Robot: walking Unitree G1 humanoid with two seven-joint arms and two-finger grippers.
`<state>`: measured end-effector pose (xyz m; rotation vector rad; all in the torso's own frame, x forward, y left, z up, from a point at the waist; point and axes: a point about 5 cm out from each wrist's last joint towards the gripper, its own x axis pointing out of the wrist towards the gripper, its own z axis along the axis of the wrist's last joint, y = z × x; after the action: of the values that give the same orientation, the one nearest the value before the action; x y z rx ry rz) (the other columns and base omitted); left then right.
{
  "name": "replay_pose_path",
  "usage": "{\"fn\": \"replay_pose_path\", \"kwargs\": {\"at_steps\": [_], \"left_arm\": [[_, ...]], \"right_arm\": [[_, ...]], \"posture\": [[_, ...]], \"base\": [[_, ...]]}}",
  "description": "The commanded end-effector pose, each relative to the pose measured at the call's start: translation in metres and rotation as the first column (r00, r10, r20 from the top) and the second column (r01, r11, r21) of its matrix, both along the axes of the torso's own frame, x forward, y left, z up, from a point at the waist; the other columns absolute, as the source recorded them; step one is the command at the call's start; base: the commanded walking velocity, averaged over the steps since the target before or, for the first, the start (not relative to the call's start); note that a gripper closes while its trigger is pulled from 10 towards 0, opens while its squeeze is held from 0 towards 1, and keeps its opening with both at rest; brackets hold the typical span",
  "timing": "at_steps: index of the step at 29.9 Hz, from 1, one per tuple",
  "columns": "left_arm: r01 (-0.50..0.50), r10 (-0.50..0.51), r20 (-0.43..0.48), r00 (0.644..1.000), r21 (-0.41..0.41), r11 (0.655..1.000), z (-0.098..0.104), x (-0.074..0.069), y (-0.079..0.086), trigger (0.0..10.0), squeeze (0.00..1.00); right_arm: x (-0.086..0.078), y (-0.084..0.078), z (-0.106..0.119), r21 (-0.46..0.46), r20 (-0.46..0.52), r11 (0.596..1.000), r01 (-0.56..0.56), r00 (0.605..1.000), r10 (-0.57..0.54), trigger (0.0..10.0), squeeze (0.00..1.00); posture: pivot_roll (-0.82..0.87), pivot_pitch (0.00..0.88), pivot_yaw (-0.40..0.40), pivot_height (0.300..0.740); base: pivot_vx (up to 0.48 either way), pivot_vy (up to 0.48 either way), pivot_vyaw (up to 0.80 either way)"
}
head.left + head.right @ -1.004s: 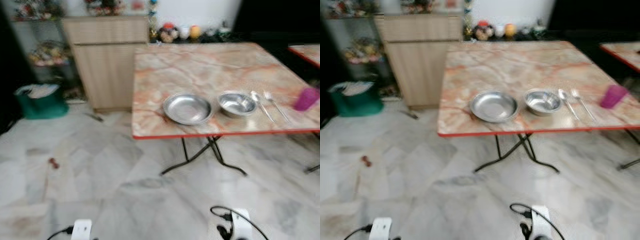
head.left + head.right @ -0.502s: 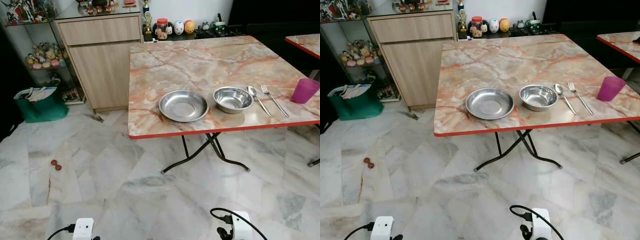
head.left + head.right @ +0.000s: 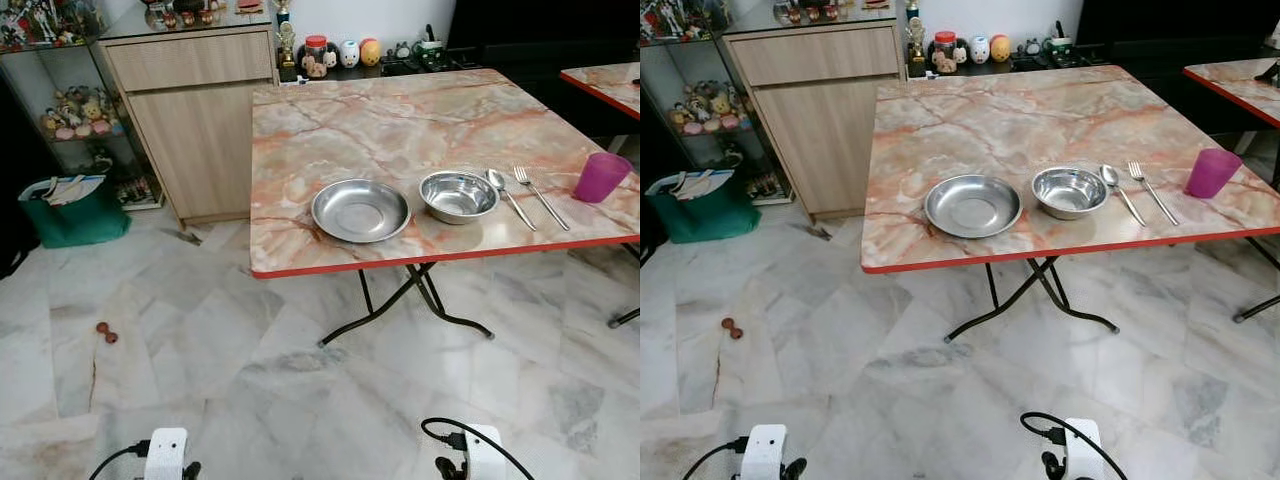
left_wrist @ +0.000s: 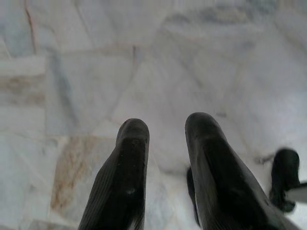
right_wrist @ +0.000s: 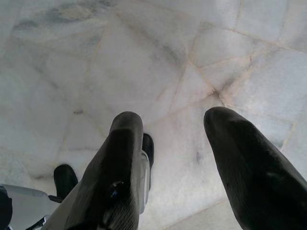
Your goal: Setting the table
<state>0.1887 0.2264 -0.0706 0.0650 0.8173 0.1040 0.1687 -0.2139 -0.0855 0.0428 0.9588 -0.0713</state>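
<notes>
Marble floor (image 3: 250,390) open before table (image 3: 400,262) edge; left hand (image 4: 165,125), right hand (image 5: 175,122) spread.

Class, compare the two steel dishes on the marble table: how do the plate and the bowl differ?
The plate is wider and shallower than the bowl. The plate lies to the bowl's left, nearer the table's corner; the bowl sits beside the spoon. Both are shiny steel, round, upright and empty.
</notes>
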Motion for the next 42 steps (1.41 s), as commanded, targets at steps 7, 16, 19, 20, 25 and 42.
{"fn": "replay_pose_path", "kwargs": {"at_steps": [7, 16, 19, 20, 25, 42], "left_arm": [[0.034, -0.034, 0.057, 0.998, 0.006, 0.999, 0.007, 0.012, -0.003, 10.0, 0.0], [0.04, -0.04, 0.065, 0.997, 0.003, 0.999, 0.007, 0.013, -0.007, 10.0, 0.0], [0.039, -0.039, 0.063, 0.997, 0.004, 0.999, 0.006, 0.012, -0.008, 10.0, 0.0], [0.038, -0.038, 0.062, 0.997, 0.004, 0.999, 0.006, 0.011, -0.008, 10.0, 0.0], [0.029, -0.029, 0.052, 0.998, 0.002, 1.0, 0.004, 0.009, -0.009, 10.0, 0.0], [-0.009, 0.009, 0.092, 0.996, -0.004, 1.0, 0.008, 0.015, -0.009, 10.0, 0.0]], "right_arm": [[-0.004, 0.0, -0.002, -0.001, -0.008, 1.0, 0.003, 1.0, -0.003, 10.0, 0.0], [-0.004, 0.0, -0.002, -0.001, -0.01, 1.0, 0.004, 1.0, -0.004, 10.0, 0.0], [-0.004, 0.0, -0.002, -0.003, -0.011, 1.0, 0.001, 1.0, -0.001, 10.0, 0.0], [-0.004, 0.0, -0.002, -0.003, -0.012, 1.0, 0.001, 1.0, -0.001, 10.0, 0.0], [-0.004, 0.0, -0.002, -0.003, -0.012, 1.0, -0.001, 1.0, 0.001, 10.0, 0.0], [-0.001, -0.002, 0.0, -0.003, -0.001, 1.0, -0.003, 1.0, 0.003, 10.0, 0.0]], "posture": [[-0.05, 0.0, 0.019, 0.707], [-0.05, 0.0, 0.022, 0.707], [-0.05, 0.0, 0.021, 0.707], [-0.05, 0.0, 0.021, 0.707], [-0.04, 0.0, 0.016, 0.707], [-0.03, 0.0, 0.007, 0.707]], "base": [[0.0, -0.086, 0.0], [0.0, -0.391, 0.0], [0.0, -0.391, 0.0], [0.0, -0.39, 0.0], [0.0, -0.374, 0.0], [0.0, 0.0, 0.0]]}}
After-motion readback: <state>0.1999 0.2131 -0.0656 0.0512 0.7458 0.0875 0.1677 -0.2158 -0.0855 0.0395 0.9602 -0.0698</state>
